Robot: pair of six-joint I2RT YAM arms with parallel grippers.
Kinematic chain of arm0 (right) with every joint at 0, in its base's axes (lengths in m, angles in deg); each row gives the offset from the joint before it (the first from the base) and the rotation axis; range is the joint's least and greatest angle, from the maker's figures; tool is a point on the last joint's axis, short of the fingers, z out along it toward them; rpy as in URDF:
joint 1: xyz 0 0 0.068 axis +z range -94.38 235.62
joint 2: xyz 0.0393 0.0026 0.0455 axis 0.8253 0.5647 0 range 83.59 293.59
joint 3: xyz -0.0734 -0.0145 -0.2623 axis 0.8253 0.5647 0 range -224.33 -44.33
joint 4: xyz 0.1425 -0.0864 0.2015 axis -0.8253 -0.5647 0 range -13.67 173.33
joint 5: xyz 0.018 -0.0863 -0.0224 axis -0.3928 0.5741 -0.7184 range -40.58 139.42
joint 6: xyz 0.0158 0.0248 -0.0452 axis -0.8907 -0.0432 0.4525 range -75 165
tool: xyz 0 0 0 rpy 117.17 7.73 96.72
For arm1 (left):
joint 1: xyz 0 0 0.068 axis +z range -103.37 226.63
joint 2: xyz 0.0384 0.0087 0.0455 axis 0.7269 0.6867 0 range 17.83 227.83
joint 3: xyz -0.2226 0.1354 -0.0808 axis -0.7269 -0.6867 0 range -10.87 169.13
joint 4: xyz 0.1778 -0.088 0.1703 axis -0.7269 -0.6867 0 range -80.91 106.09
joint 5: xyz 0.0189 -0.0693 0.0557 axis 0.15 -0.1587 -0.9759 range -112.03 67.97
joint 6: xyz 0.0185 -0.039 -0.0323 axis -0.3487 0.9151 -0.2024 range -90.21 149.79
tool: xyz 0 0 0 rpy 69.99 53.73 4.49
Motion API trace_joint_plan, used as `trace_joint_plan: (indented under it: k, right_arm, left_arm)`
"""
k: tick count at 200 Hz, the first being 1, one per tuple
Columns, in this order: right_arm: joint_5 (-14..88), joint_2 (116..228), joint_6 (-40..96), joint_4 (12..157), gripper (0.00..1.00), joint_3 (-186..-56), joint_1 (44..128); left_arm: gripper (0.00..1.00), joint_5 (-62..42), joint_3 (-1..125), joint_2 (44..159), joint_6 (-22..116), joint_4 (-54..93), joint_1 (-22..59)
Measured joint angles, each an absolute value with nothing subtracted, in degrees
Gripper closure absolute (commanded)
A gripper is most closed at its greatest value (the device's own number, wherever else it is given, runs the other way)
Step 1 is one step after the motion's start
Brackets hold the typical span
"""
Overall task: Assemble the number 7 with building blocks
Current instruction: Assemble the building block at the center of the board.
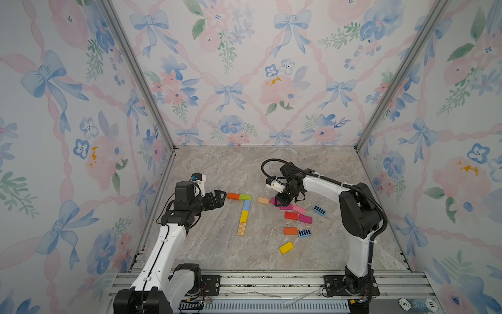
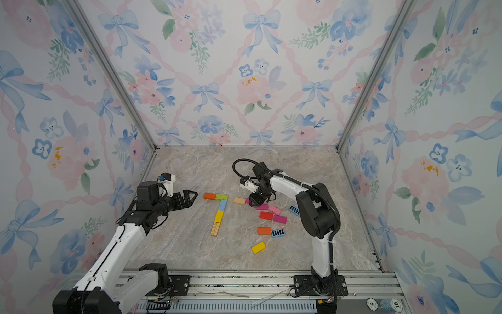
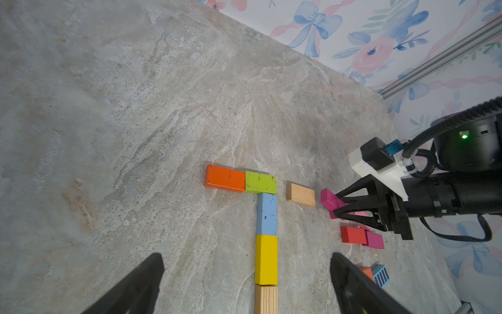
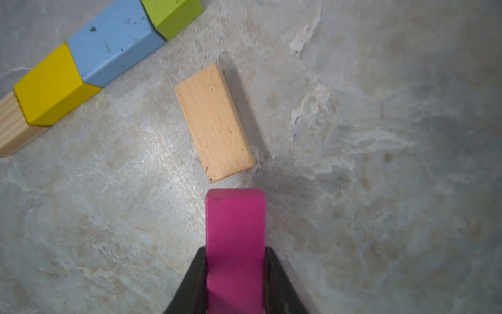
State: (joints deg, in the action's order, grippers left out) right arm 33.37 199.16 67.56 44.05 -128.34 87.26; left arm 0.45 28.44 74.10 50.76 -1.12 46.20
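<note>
The right gripper [image 4: 235, 251] is clamped on a magenta block [image 4: 235, 223], one black finger pressed to each long side and the free end sticking out past the tips. In the left wrist view the block sits tilted in the grip; I cannot tell whether it is clear of the counter [image 1: 217, 258]. Just beyond its free end lies a tan block [image 4: 214, 122], flat and apart from it.

Past the tan block, slightly left of the counter's middle, lies the number 7 [image 1: 244, 212]. Its top bar is an orange block [image 1: 233, 196] touching a green block [image 1: 245, 196]. The stem runs from the green one toward the front edge: a light blue block [image 1: 246, 205], a yellow block [image 1: 244, 216], then a lined wood block [image 1: 241, 229], end to end.

The left gripper [image 1: 223, 198] hangs just beside the orange end of the bar with its jaws spread wide and nothing between them.

Right of the middle the loose blocks lie scattered: a second magenta [image 1: 286, 208] under the right gripper, pink [image 1: 298, 209], red [image 1: 291, 215] touching another magenta [image 1: 305, 219], and a striped blue [image 1: 319, 210]. Nearer the front edge are an orange [image 1: 290, 230] beside a second striped blue [image 1: 304, 233], and a lone yellow [image 1: 286, 247].
</note>
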Motion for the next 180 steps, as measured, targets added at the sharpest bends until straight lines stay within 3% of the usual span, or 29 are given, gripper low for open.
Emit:
trace_joint_plan:
  k: [73,180]
  right_arm:
    - [42.2,203.1,74.1,39.5,0.75,-134.5,89.0]
    - [43.9,203.5,81.7,40.5,0.74,-134.6,91.0]
  left_arm:
    - [0.02,0.4,28.4,74.1,50.8,-1.1,45.9]
    - [0.02,0.4,28.4,74.1,50.8,-1.1,45.9]
